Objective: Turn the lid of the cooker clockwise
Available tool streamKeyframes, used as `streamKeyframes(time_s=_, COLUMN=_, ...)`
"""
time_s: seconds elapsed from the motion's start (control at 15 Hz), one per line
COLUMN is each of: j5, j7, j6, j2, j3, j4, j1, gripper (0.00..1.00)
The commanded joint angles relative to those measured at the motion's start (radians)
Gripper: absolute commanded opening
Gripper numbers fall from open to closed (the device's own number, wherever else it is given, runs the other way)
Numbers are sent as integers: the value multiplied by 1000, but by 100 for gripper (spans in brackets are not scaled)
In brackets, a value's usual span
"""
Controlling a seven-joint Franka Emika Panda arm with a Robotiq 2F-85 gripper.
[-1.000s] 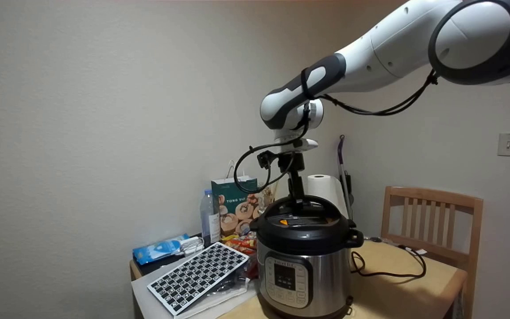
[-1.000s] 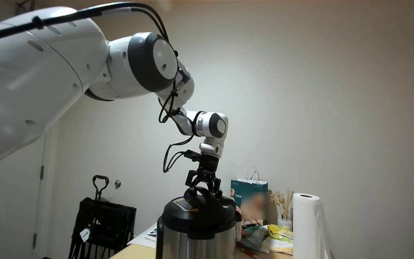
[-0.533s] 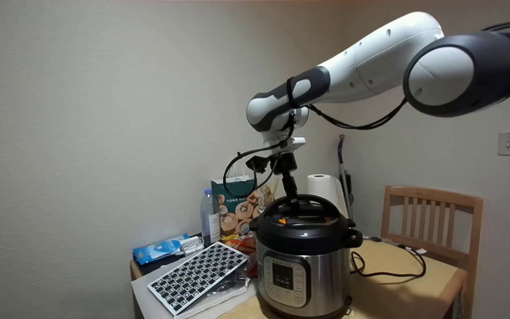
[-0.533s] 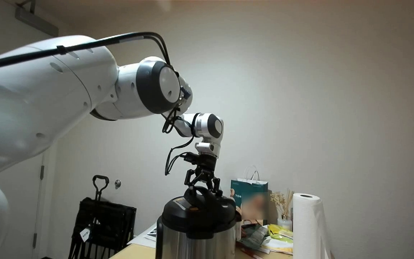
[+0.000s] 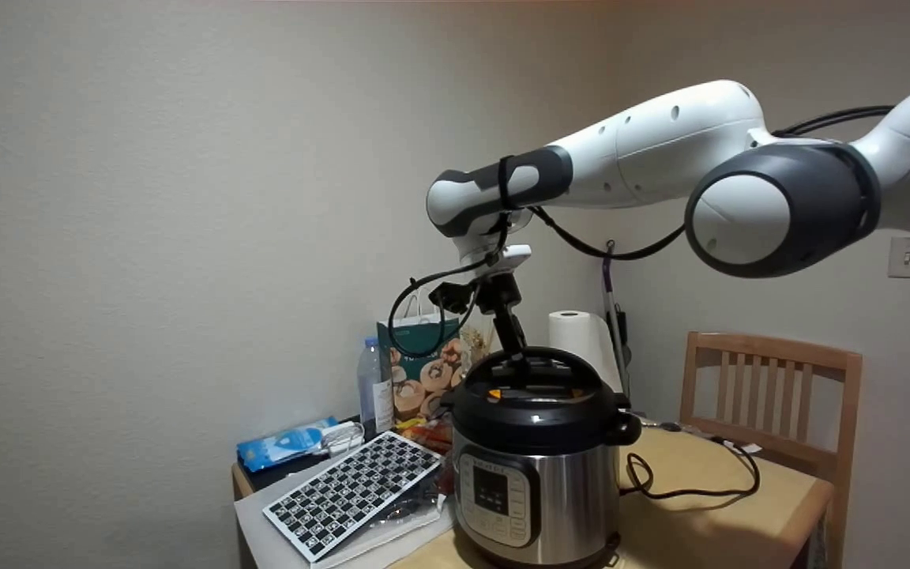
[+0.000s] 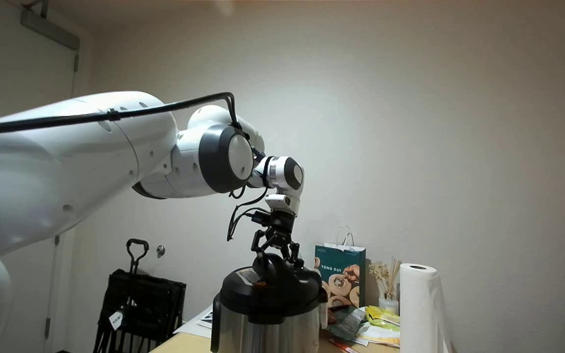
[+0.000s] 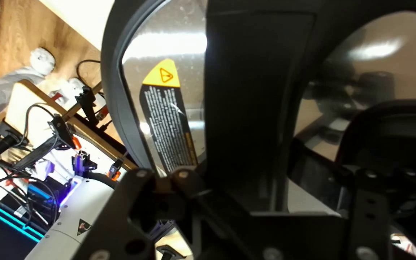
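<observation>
A: Straight in at the fingers, and they stand well parted, one on each side of the handle, that dark bar running down the middle of the wrist view!

B: Any squeeze on it?

A: Can't tell! Too dark down there to say whether they press or merely straddle. But the gripper is right down at the handle in both exterior views, and it leans, fingers toward the lower right, in an exterior view.

B: And beneath it, the lid?

A: On top of the cooker, lower centre of the frame, looking level, no gap I can spot!

B: So what's the score?

A: Lid seated: done. Gripper at the handle: done. The clockwise turn? No mark I can read says how far round it is; my guess is we're past the twist itself. Left to do, I reckon: let go, back away.

B: The danger?

A: The whole cooker could swing round with the lid! I see nothing bracing it on the table.

B: Further out?

A: The arm stretches from the right edge, a patterned board lies lower left, and a paper towel roll stands lower right in an exterior view!
</observation>
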State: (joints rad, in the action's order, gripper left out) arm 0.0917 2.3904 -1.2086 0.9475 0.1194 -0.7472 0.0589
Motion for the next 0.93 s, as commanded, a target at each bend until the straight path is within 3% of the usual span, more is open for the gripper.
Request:
streamKeyframes(time_s=0.0, j5=55, j7=-24, j6=71, j2=104, j3=-40, j4=62, j1=-26, gripper=23)
streamKeyframes(time_s=0.07, j5=36, j7=-46, j6=92, j2=100, j3=-36, j4=73, j1=-16, gripper=23)
streamKeyframes(time_s=0.13, j5=-3, j7=-6, j6=36, j2=34, j3=0, j4=61, j1=-1, gripper=23)
streamKeyframes(time_s=0.27, j5=-11, j7=-4, j6=38, j2=38, j3=4, j4=70, j1=5, gripper=73)
streamKeyframes(time_s=0.33, j5=-23, j7=-7, j6=43, j2=20, j3=11, j4=61, j1=11, gripper=75)
streamKeyframes(time_s=0.6, j5=-72, j7=4, j6=131, j2=-60, j3=41, j4=15, j1=42, gripper=98)
streamKeyframes(time_s=0.87, j5=-112, j7=21, j6=190, j2=-142, j3=72, j4=-19, j1=70, gripper=100)
